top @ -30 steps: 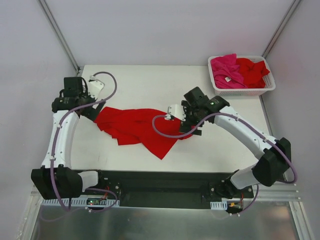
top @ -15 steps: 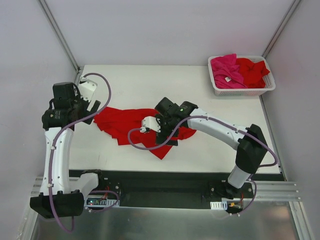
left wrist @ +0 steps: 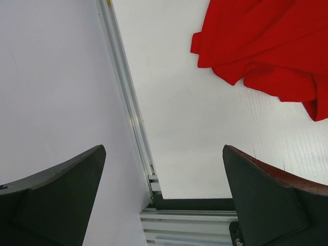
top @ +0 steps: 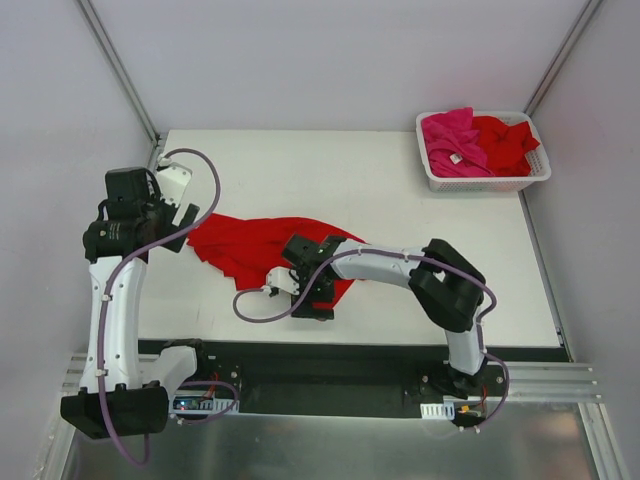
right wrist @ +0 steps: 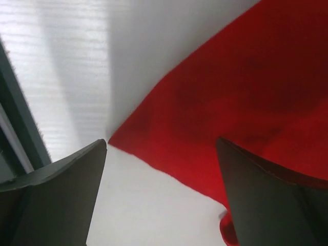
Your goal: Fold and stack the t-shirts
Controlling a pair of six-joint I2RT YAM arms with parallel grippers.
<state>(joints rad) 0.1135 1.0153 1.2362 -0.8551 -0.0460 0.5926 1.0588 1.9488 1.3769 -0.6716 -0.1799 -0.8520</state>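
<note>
Looking down on a white table [top: 420,220] boxed by pale walls. Seeing a crumpled red t-shirt [top: 240,250] lying left of centre. Finding the right gripper [right wrist: 161,154] gaping wide over the shirt's lower corner, gripping nothing. Noting the left gripper [left wrist: 164,154] standing fully spread at the left edge, near the cloth, holding nothing. Spotting a pink t-shirt [top: 447,135] and a second red t-shirt [top: 507,142] sitting in the white basket [top: 485,184] at upper right.

Plain bright red t-shirt [top: 245,250], just beside the dark grey left fingers [left wrist: 56,189] and beneath the matching right fingers [right wrist: 51,189], on a white counter [top: 380,190]. Well beyond the right fingers, a white slotted basket [top: 487,184] holds a magenta-pink t-shirt [top: 448,140] and a second red t-shirt [top: 506,142].
</note>
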